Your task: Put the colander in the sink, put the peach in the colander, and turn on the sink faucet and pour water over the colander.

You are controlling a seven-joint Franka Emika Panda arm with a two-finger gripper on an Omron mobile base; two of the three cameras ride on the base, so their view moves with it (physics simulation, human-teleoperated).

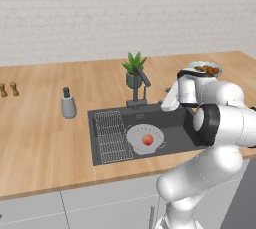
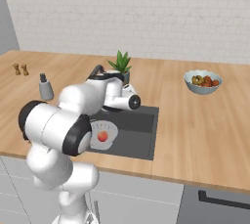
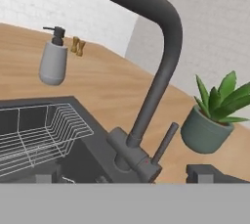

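Observation:
The white colander [image 1: 145, 138] [image 2: 105, 135] sits in the dark sink [image 1: 175, 123] [image 2: 141, 130] with the orange-pink peach [image 1: 148, 139] [image 2: 102, 136] inside it. Behind the basin stands the dark sink faucet [image 1: 139, 85] [image 3: 156, 86], and in the hand view its thin lever [image 3: 166, 142] angles up to the right of the stem. My gripper [image 3: 126, 176] is open and close in front of the faucet base. Its fingertips [image 3: 210, 174] stand wide apart at either side, and nothing is between them. In the left base view the white hand [image 1: 170, 100] reaches toward the faucet from the right.
A wire rack [image 1: 111, 135] [image 3: 39, 135] fills the sink's left part. A grey soap dispenser [image 1: 68, 104] [image 3: 52, 61] stands left of the sink. A potted plant [image 1: 134, 68] [image 3: 215, 115] is behind the faucet. A fruit bowl [image 1: 205, 69] [image 2: 203, 81] is far right, two small shakers [image 1: 9, 89] far left.

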